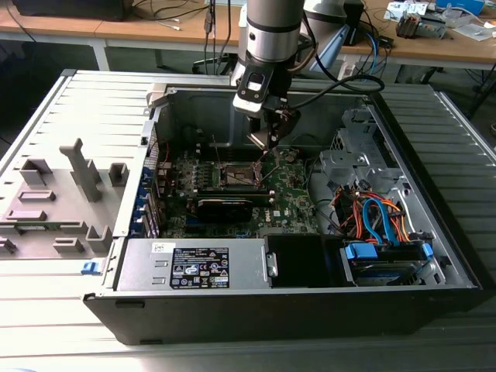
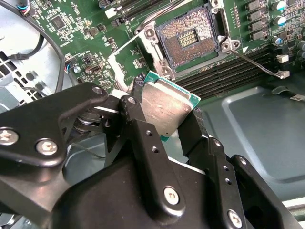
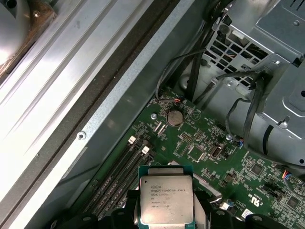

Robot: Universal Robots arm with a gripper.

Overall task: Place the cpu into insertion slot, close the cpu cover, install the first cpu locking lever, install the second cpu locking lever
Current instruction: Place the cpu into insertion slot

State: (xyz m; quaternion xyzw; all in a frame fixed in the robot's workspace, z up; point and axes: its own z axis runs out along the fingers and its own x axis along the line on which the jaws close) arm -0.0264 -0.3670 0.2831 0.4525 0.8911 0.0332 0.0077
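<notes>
One cpu (image 2: 167, 106) gripped by end effector (image 2: 165, 112), one open insertion slot (image 2: 190, 40)

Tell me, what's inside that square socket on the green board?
Only rows of tiny gold contacts around a dark centre; the socket is empty. The chip sits apart in the gripper, covering none of it.

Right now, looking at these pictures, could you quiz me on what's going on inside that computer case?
1. True or false: the black pincer grips the small square silver-topped chip.
2. Is the square silver-rimmed socket filled or empty?
3. The chip is: A) held above the green circuit board; B) seated in the socket; C) lying on the board.
Key: 1 true; 2 empty; 3 A.
</notes>
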